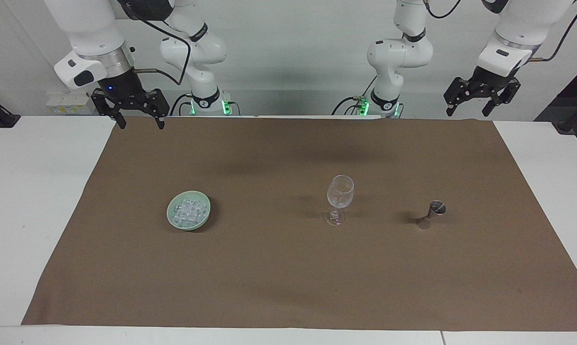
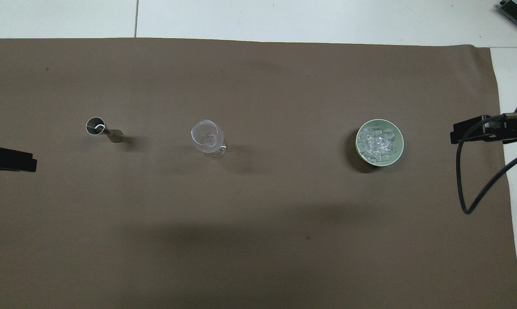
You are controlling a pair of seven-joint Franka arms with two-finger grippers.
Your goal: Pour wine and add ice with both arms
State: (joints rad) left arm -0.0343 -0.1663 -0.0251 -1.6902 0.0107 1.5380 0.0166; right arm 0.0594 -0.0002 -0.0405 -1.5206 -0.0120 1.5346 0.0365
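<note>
The ice (image 1: 188,210) is a heap of small clear cubes in a pale green bowl (image 1: 192,225) toward the right arm's end of the brown cloth. A clear stemmed wine glass (image 1: 340,196) stands upright mid-table. A small metal jigger (image 1: 432,214) stands toward the left arm's end. My right gripper (image 1: 141,123) is open and empty, raised over the middle of the cloth's end on that side. My left gripper (image 1: 466,114) is open and empty, raised over the middle of the cloth's other end. Overhead, the ice (image 2: 379,140), bowl (image 2: 380,162), glass (image 2: 207,136) and jigger (image 2: 104,129) stand in one row.
A brown cloth (image 1: 288,287) covers most of the white table (image 1: 34,191). In the overhead view only parts of the left gripper (image 2: 9,159) and the right gripper (image 2: 477,131) show at the edges, and a black cable (image 2: 481,197) loops over the cloth.
</note>
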